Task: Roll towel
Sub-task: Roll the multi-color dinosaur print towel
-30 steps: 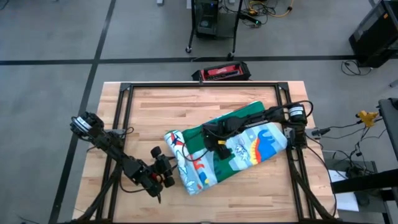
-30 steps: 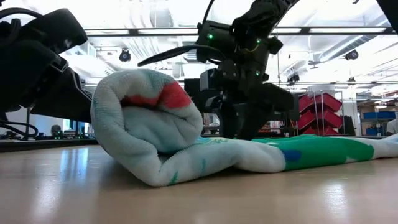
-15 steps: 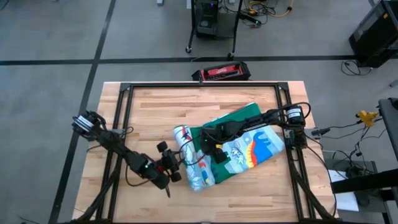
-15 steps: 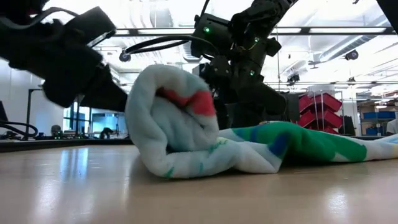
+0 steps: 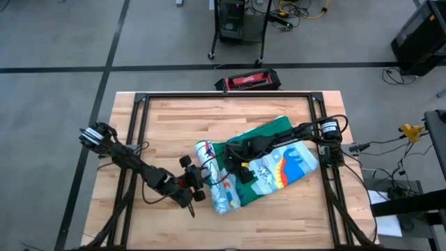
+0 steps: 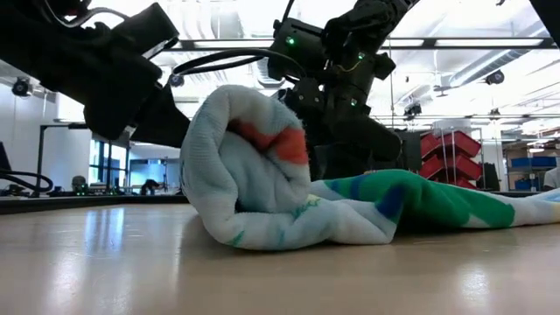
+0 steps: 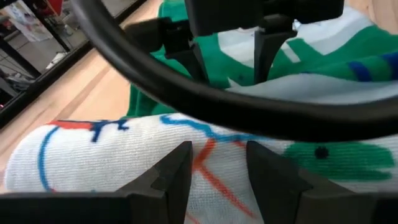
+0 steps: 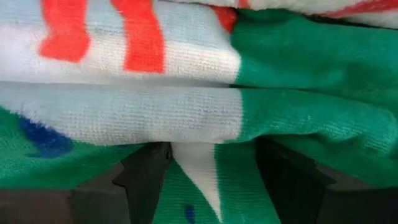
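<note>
The towel lies on the wooden table, right of centre. Its left part is a thick roll (image 5: 217, 183) showing the pale dinosaur print, also in the low view (image 6: 249, 175). The rest (image 5: 286, 164) lies flat toward the right, humped just behind the roll (image 6: 411, 197). My left gripper (image 5: 197, 185) is open at the roll's left side. My right gripper (image 5: 238, 171) is open and points down on the flat part just right of the roll. My left gripper pushes the roll's left side (image 7: 211, 158) with both open fingertips (image 7: 171, 171), coming about level from the table's left. The roll rests on the table. My right gripper stands with its two spread fingers (image 8: 146, 168) on the green flat layer (image 8: 199, 186) beside the roll, pointing down from above.
A black frame (image 5: 223, 95) runs round the table top. A red and black case (image 5: 247, 81) lies on the floor past the far edge. Bare wood (image 5: 174, 125) shows at the far left of the towel.
My left gripper has gone toward the table's right edge, pushing the roll. The roll has turned over and shifted right, grown thicker, and the flat cloth behind it has humped up. My right gripper has stayed about where it was.
</note>
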